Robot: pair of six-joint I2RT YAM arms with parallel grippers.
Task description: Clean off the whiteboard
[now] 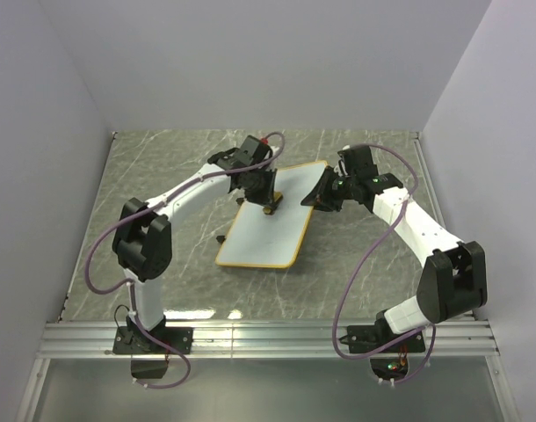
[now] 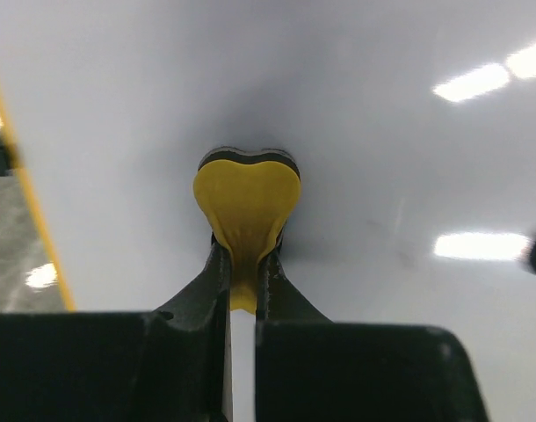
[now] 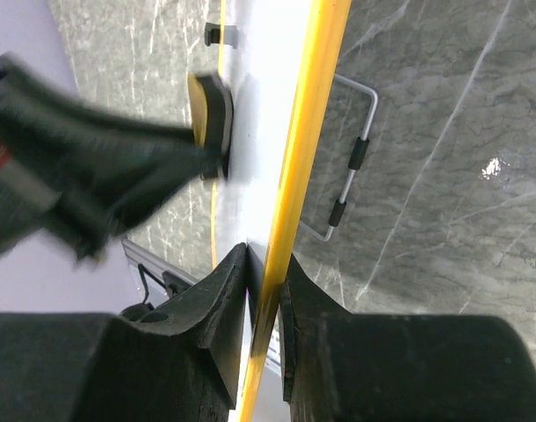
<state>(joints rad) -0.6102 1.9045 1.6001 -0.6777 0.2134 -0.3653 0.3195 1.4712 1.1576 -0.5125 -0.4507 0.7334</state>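
Whiteboard [image 1: 266, 233] mid-bench [image 1: 162, 167], long axis near-left to far-right. Left claw [image 1: 270, 204] pinched tight on eraser [image 2: 247, 204], pressed on board's far half. Right claw [image 1: 319, 195] clamped on far-right frame edge. Most of board lies near-side of eraser, bench showing all round.

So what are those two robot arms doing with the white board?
The left gripper is pinching a little yellow eraser and pressing it against the whiteboard. The right gripper is clamped on the board's yellow edge, probably to steady it. No scribbles show on the white surface in these views.
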